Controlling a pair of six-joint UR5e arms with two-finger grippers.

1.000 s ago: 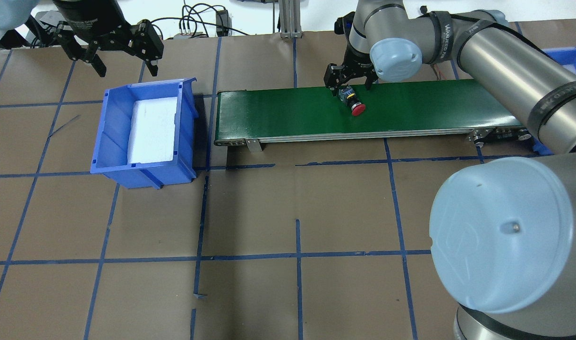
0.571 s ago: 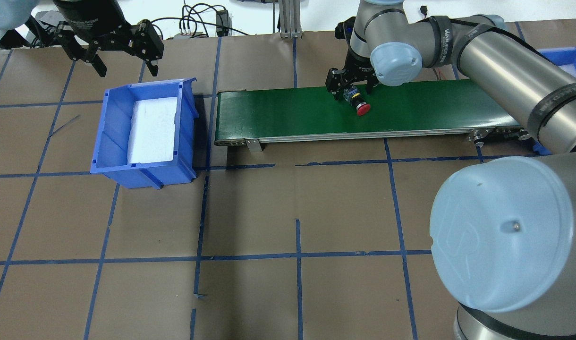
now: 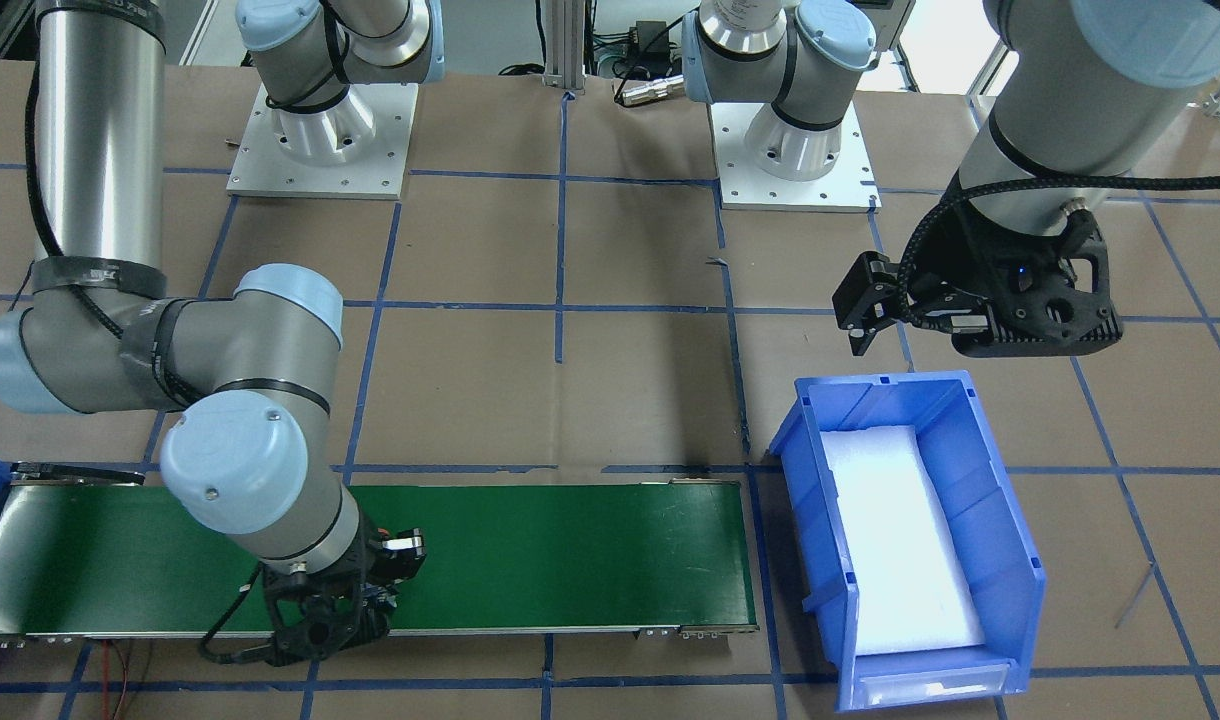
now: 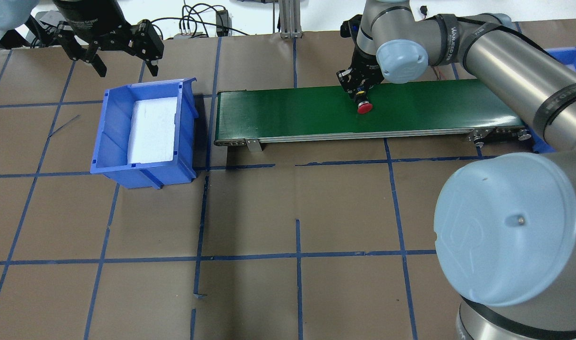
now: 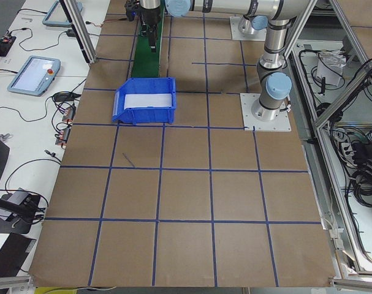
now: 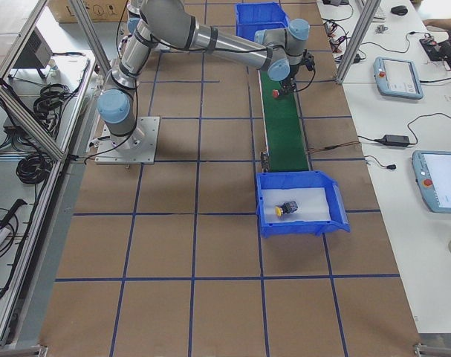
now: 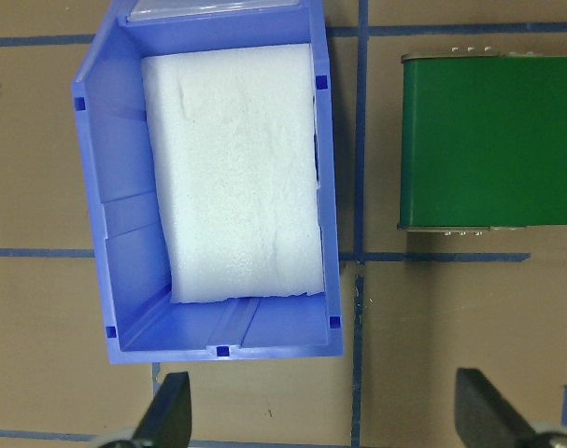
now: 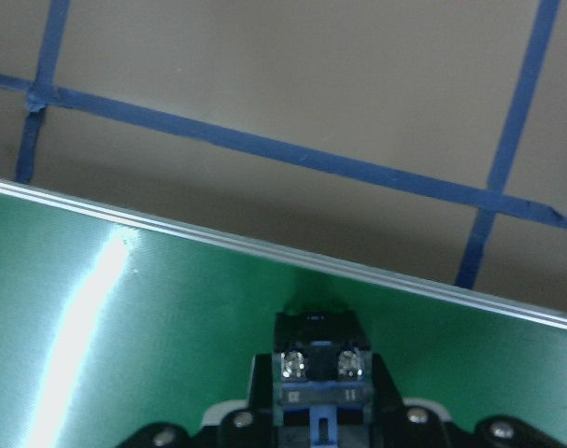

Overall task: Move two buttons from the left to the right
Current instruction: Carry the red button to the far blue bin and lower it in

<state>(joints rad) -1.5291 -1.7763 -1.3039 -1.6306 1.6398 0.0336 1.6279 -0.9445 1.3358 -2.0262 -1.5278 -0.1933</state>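
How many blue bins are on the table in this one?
2. One blue bin stands at the end of the green belt on the robot's left; the second bin stands at its other end, largely hidden overhead.

A foam-lined blue bin (image 4: 112,138) sits just beside one end of the green conveyor (image 4: 288,113).

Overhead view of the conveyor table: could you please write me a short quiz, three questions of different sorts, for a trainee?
1. What lines the floor of the blue bin?
2. True or false: the red button lies inside the blue bin.
3. Fill in: the ___ hand is shut on the red button.
Key: 1 white foam; 2 false, it is over the green belt; 3 right hand.
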